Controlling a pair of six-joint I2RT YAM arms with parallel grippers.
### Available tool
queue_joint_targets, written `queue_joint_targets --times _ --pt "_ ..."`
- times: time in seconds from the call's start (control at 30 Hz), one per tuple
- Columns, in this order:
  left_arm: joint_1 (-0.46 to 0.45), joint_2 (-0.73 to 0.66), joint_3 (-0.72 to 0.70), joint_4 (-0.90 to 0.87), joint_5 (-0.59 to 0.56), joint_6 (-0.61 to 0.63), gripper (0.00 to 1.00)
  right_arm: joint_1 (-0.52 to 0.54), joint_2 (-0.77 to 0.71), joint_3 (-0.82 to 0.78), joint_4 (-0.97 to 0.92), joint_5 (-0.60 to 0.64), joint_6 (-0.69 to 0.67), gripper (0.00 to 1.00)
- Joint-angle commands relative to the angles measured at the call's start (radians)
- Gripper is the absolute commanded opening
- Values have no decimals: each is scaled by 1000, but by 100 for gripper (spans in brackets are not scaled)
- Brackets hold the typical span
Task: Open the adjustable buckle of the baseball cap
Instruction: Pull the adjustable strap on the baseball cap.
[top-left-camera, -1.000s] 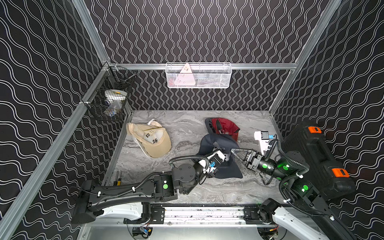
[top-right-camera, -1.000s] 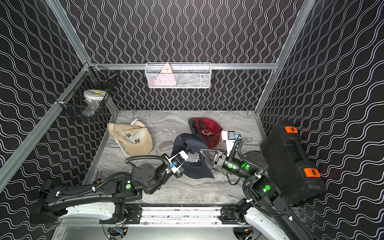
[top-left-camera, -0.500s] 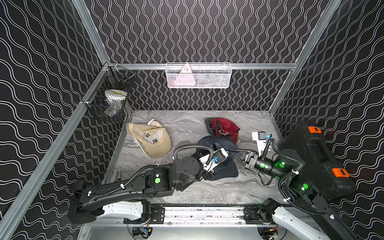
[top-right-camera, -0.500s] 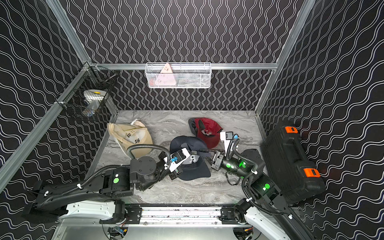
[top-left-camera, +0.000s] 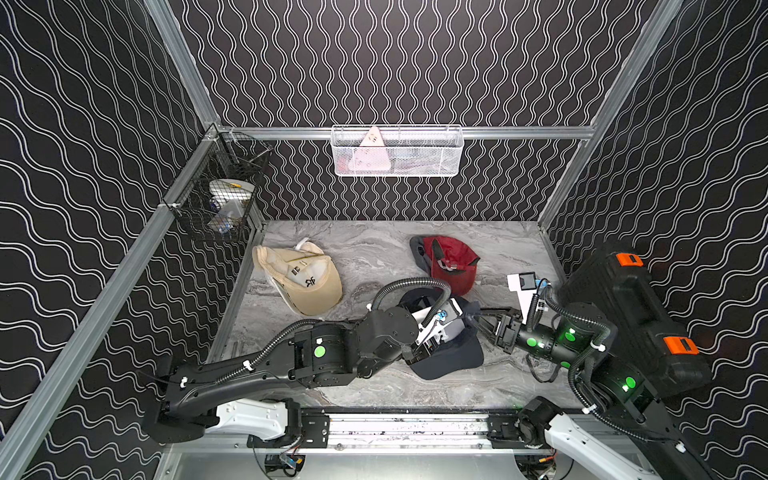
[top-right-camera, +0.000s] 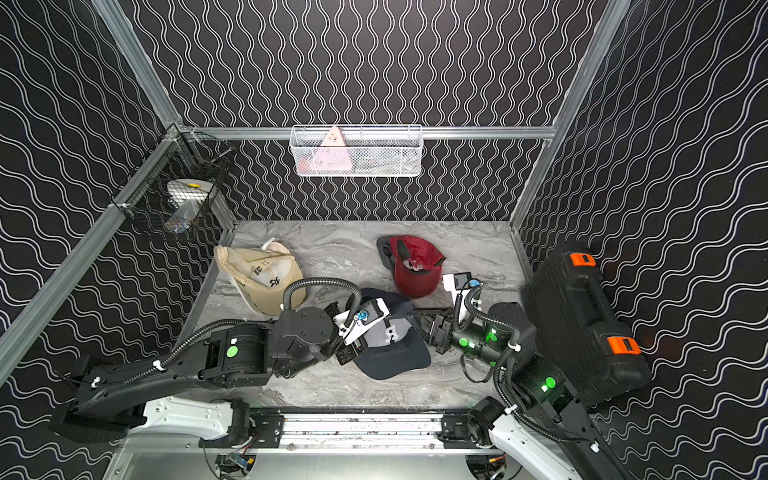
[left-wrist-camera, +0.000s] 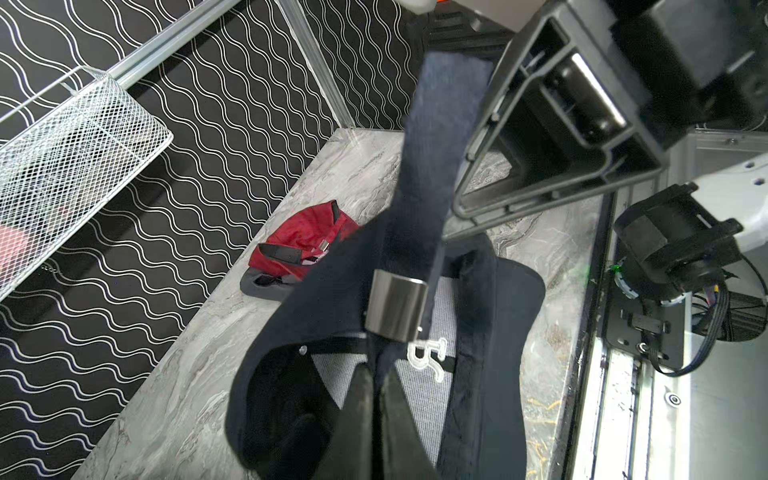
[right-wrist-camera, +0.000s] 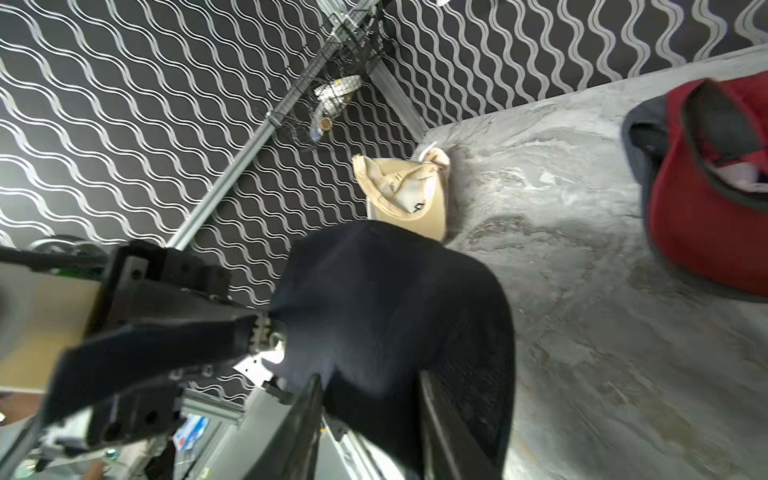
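Our left end effector (left-wrist-camera: 377, 372) is clenched on the strap (left-wrist-camera: 436, 137) just below the metal buckle (left-wrist-camera: 397, 307) of the navy cap (top-right-camera: 395, 361), near the tabletop's (top-right-camera: 340, 249) front edge. Beyond, our right end effector (right-wrist-camera: 370, 376) stands released. We should pinch the free tail and pull straight, holding left firm.

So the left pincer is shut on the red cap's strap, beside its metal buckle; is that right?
Not quite: it is the strap of the navy cap. The left wrist view shows the left pincer shut on that strap beside its metal buckle; the red cap lies apart.
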Motion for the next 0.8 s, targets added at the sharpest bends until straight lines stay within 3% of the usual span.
queue_joint_targets --times 0.0,0.07,0.17,0.5,0.77 --pt "1 13 37 -40 -2 -32 4 0 -12 24 -100 101 -64 39" --pt "1 29 65 -71 -6 -38 4 1 -24 30 -133 186 -70 36" --pt "1 47 91 -103 -7 -43 4 0 -43 30 -140 199 -98 36" --pt "17 106 148 -170 -33 -79 3 1 -36 -21 -76 -22 -157 36" --pt "45 146 197 -215 -2 -106 2 1 -92 -69 -39 -78 -192 42"
